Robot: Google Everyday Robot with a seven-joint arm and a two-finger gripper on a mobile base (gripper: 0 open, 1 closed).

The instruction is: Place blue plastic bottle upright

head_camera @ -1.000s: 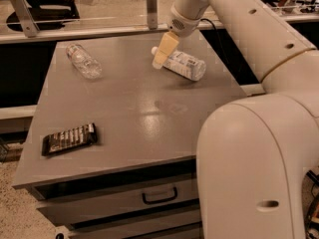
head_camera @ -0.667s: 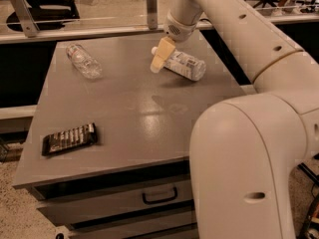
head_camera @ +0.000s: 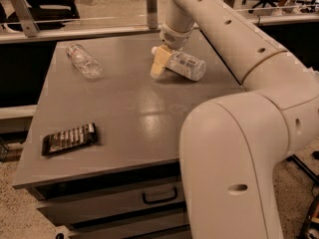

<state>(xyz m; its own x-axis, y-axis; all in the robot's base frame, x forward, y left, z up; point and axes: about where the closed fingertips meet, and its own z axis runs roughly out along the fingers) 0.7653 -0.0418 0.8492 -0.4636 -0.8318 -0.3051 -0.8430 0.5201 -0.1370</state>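
Across the table (head_camera: 124, 118), the blue plastic bottle (head_camera: 188, 65) lies, neck at the gripper (head_camera: 161, 66); not yet gripped.

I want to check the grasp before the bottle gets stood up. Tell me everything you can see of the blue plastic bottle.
The blue plastic bottle looks like clear plastic, with a wide pale blue-and-white label around its body and a white cap. It lies on its side, not yet upright, on the grey table toward the far right part of the top, with its cap end pointing left. The gripper is at that cap end, beside the neck. It does not hold the bottle yet.
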